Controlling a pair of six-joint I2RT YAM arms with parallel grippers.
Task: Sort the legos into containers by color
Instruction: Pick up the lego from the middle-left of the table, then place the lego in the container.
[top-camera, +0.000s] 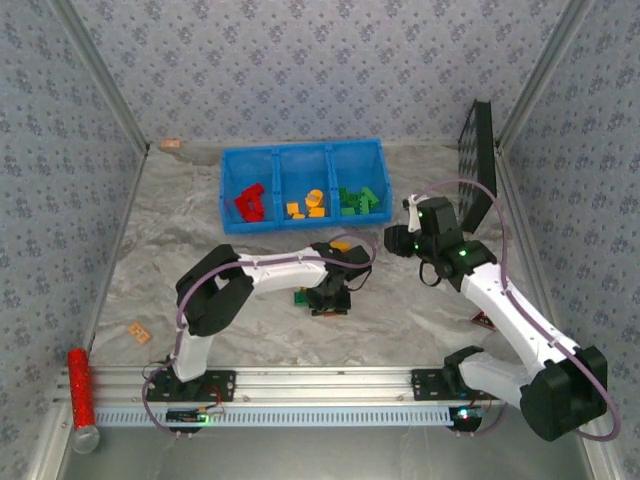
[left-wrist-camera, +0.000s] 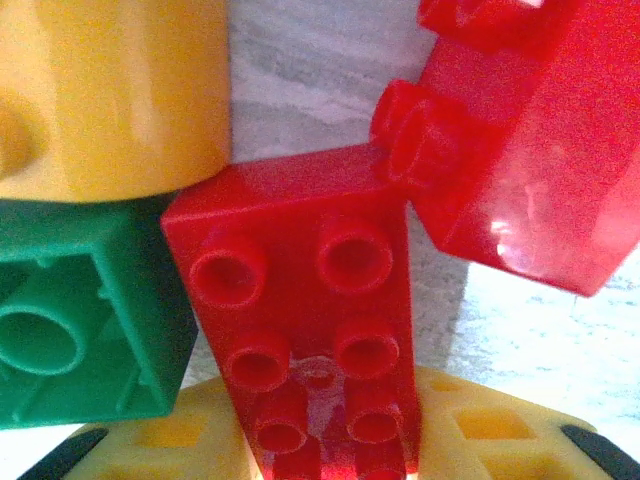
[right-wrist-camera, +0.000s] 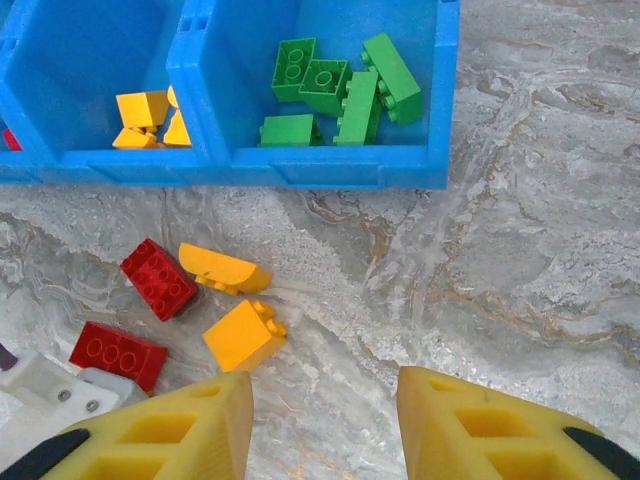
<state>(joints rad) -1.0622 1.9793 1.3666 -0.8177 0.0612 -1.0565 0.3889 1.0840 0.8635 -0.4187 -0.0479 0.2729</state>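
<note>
1. A red cylinder (top-camera: 78, 385) lies at the left near edge of the tabletop (top-camera: 400, 320), with a small tan block (top-camera: 138, 332) near it.
2. The blue three-compartment bin (top-camera: 300, 225) sits at the back. It holds red legos (top-camera: 250, 203) in the left compartment, yellow-orange legos (top-camera: 306, 205) in the middle and green legos (top-camera: 362, 200) in the right.
3. The left hand (top-camera: 328, 297) is down among loose pieces in front of the bin. It is clenched on a red brick (left-wrist-camera: 300, 290), with its fingers (left-wrist-camera: 160, 445) against both sides. A green brick (left-wrist-camera: 80, 320), a yellow piece (left-wrist-camera: 110, 90) and a second red brick (left-wrist-camera: 530, 140) lie just beside it.
4. The right hand (right-wrist-camera: 325, 410) hovers released above bare tabletop, with nothing between its fingers. More loose legos (right-wrist-camera: 243, 335) lie to its left.
5. A black perforated panel (top-camera: 478, 165) leans at the right wall.
</note>
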